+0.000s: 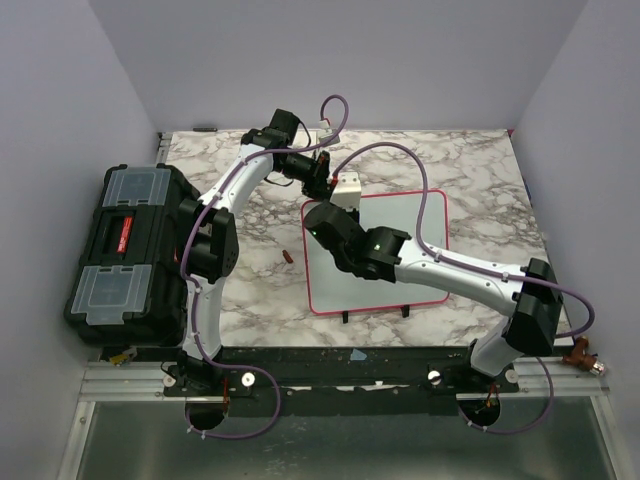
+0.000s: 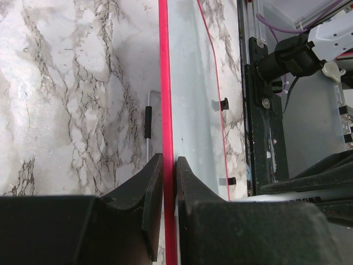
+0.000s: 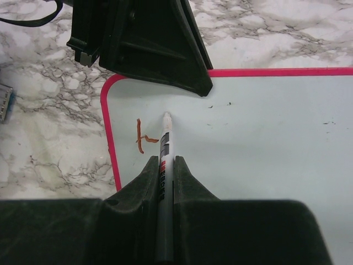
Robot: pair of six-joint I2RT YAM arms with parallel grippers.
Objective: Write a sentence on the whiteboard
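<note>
The whiteboard (image 1: 420,225) stands tilted on the marble table, its far edge held up, white with a thin pink-red frame. My left gripper (image 1: 333,188) is at its far edge, shut on the frame (image 2: 163,83), with one finger on each side of it (image 2: 169,161). My right gripper (image 1: 322,222) is over the board's far left corner and is shut on a grey marker (image 3: 165,141). The marker's white tip touches the board (image 3: 265,165). Of the sentence, only a red-brown vertical stroke with a short crossbar (image 3: 140,137) shows, just left of the tip. The left gripper's black finger (image 3: 160,49) sits just beyond it.
A black toolbox (image 1: 130,250) stands at the table's left edge. A small red cap (image 1: 287,257) lies on the table left of the board. The board's two black feet (image 1: 346,316) point toward the near edge. A bent wire with a black sleeve (image 2: 148,121) lies beside the frame.
</note>
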